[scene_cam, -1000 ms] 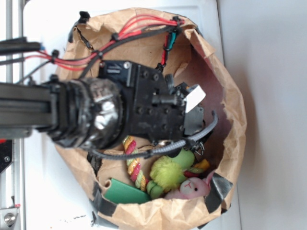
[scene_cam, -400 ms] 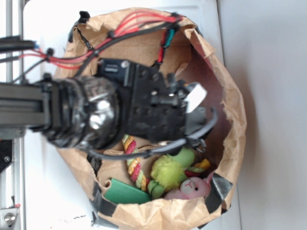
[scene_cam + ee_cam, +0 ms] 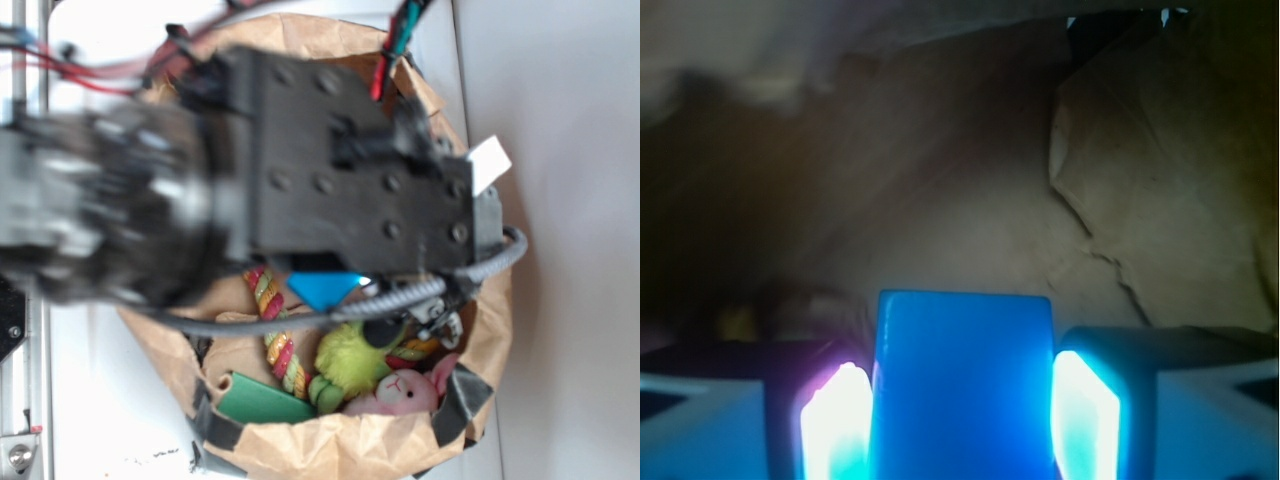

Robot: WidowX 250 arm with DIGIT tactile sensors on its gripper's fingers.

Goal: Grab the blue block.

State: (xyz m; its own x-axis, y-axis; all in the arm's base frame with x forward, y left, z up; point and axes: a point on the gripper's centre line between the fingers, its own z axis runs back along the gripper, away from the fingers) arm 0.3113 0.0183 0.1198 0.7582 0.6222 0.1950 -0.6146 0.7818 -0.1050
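Observation:
The blue block [image 3: 963, 385] fills the space between my two fingers in the wrist view, flat face toward the camera, both pads pressed against its sides. My gripper [image 3: 962, 420] is shut on it, lifted above the brown paper floor of the bag. In the exterior view only a corner of the blue block [image 3: 322, 288] peeks out below the large, blurred black gripper body, which covers most of the bag's opening. The fingertips themselves are hidden there.
A brown paper bag [image 3: 485, 330] surrounds everything. Along its lower side lie a flat green block [image 3: 262, 400], a striped rope toy [image 3: 278, 340], a yellow-green plush [image 3: 352, 362] and a pink plush bunny [image 3: 405, 392]. A white tabletop [image 3: 560, 300] lies to the right.
The arm has risen toward the camera, looming larger and blurred. The blue block, hidden under the gripper before, now shows beneath it, carried up off the bag floor.

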